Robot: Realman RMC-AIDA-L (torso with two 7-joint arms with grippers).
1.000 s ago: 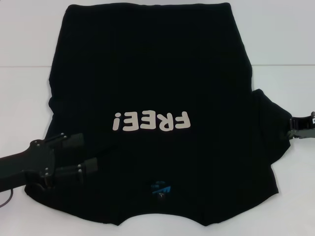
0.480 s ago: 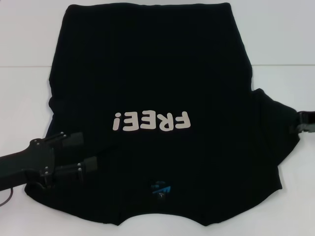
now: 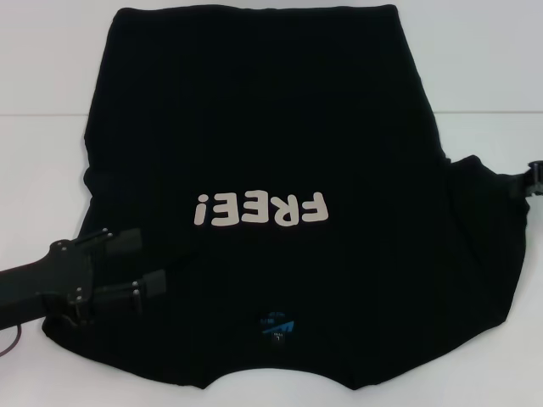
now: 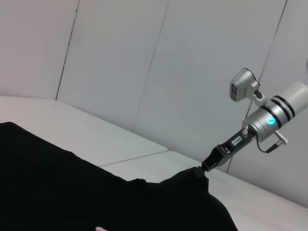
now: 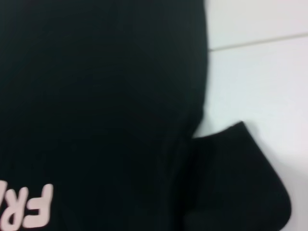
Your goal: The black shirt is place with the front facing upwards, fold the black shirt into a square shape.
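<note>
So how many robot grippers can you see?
2: the left gripper over the black shirt near its left sleeve, the right gripper pinching the right sleeve's tip.

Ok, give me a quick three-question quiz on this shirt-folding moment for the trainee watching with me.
1. True or false: the white lettering on the black shirt faces up.
2. Which gripper holds the sleeve pulled out sideways? A) left gripper B) right gripper
3. Fill in: the blue neck label lies at the shirt's edge ____ the robot.

Key:
1. True; "FREE!" is plainly readable, upside down in the head view.
2. B; in the left wrist view it pinches the sleeve tip, while the left one rests open over the other shoulder.
3. Nearest.
</note>
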